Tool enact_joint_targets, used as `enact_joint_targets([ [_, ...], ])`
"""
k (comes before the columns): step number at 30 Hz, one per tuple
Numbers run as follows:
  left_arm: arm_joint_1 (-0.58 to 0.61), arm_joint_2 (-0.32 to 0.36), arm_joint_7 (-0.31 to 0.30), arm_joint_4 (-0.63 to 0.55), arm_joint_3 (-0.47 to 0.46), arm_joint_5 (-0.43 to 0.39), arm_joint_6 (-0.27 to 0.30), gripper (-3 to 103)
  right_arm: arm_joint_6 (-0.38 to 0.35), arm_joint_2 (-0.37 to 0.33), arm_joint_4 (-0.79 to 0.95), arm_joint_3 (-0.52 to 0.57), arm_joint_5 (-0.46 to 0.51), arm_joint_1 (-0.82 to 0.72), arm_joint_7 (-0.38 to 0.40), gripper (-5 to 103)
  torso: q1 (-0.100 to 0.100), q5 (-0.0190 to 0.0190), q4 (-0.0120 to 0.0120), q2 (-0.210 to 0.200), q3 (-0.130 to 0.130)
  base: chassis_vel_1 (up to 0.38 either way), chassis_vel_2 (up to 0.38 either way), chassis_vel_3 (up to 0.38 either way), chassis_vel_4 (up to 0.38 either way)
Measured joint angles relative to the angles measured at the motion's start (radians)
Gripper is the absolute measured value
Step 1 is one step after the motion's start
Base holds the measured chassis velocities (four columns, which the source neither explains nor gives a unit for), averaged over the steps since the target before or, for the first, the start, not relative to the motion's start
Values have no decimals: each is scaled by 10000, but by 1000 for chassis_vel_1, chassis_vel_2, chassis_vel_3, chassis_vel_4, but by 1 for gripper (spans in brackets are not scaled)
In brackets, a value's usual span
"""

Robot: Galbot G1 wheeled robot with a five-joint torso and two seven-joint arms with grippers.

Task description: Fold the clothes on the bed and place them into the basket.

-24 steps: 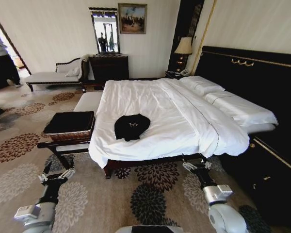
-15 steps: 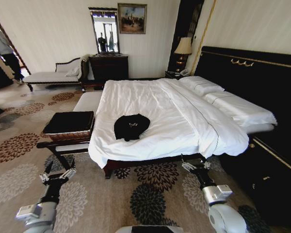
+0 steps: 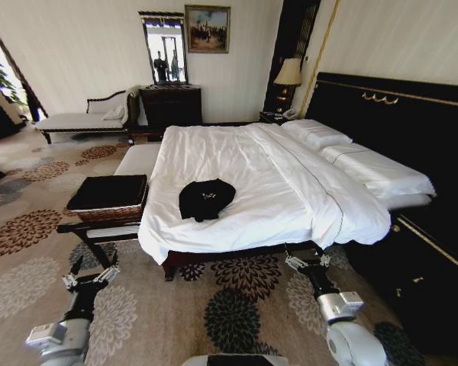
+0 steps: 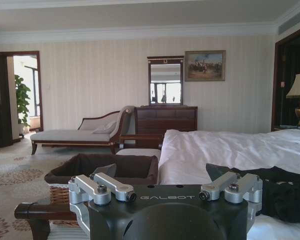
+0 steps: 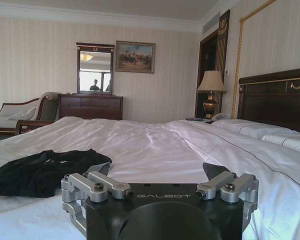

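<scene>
1. On the bed (image 3: 237,164), the T-shirt (image 3: 206,199) is lying crumpled, unfolded, near the basket (image 3: 109,200).
2. Both the left gripper (image 3: 89,276) and the right gripper (image 3: 305,259) are hanging open, short of the bed.
3. Judging the step: approach; reaching the T-shirt is calling for closer positioning.

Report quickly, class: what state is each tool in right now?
Left tool: open, holding nothing, held above rim height, short of the basket.
Right tool: open, holding nothing, at the bed's near edge.
</scene>
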Motion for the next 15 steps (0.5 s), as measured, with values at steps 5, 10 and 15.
enact_joint_targets([
  [5, -29, 10, -6, 4, 48, 6, 24, 100, 69, 13, -14, 54, 1, -50, -107, 100, 0, 0, 1, -1, 0, 0, 0, 0, 0],
  [10, -60, 50, -29, 21, 115, 43, 65, 100, 68, 36, -29, 66, -3, -72, -110, 100, 0, -1, 1, -1, 0, -40, 26, 49, -23],
  [15, -76, 58, -30, 98, 125, 40, 67, 100, 56, 49, -46, 62, -7, -77, -107, 100, 1, 0, 0, 0, 0, -70, 61, 65, -45],
])
